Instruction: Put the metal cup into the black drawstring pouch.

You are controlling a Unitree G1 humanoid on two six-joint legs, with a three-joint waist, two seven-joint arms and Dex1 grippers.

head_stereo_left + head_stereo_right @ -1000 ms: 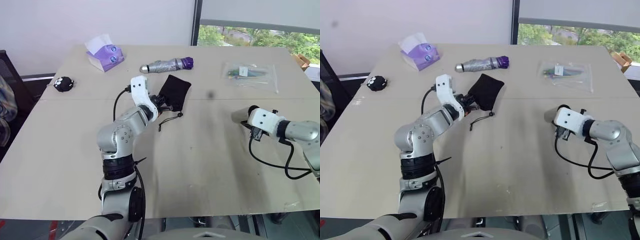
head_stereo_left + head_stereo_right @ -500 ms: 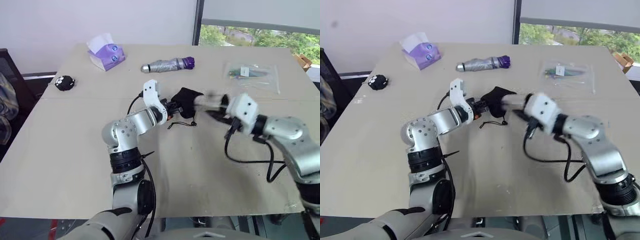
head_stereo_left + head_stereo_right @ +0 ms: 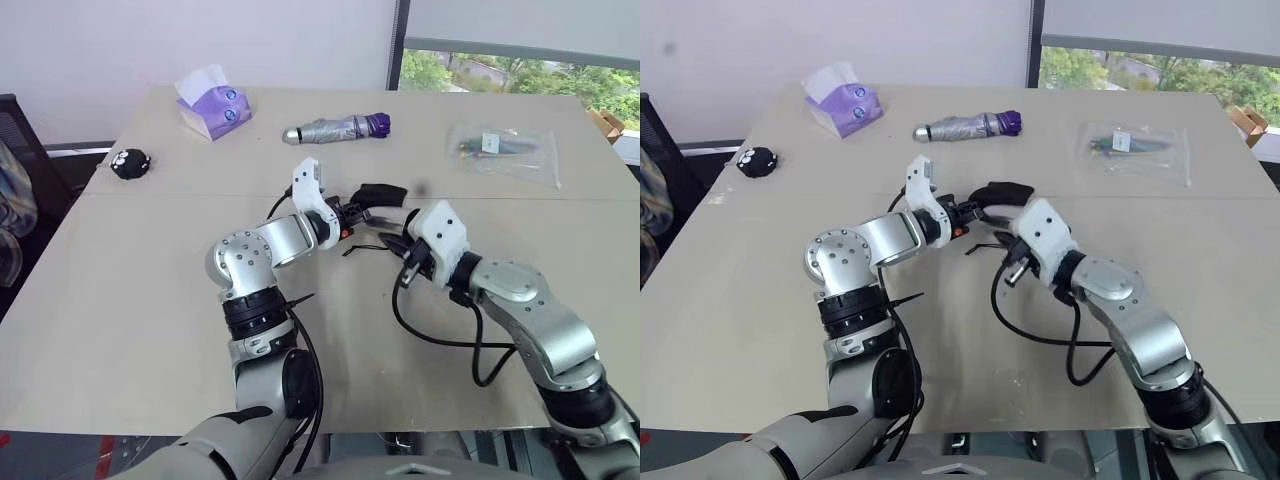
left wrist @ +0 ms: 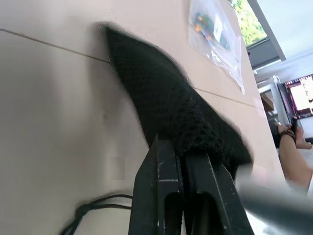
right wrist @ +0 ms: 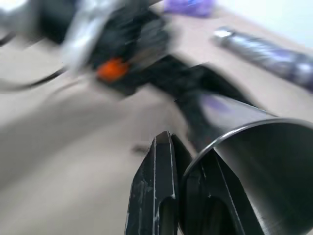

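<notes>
Left tool [image 4: 183, 161] pinches black drawstring pouch [image 4: 166, 105]; right tool [image 5: 188, 169] grips blurred metal cup [image 5: 254, 161].

The two head cameras look forward and down on the whole table [image 3: 120, 300]. Each wrist camera looks very near along its own fingers; both show the black drawstring pouch [image 4: 166, 107].

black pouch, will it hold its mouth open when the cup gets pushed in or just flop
Probably flop: the black pouch sags from the left gripper, pinched at one edge. Its soft fabric likely folds as the metal cup pushes in.
</notes>
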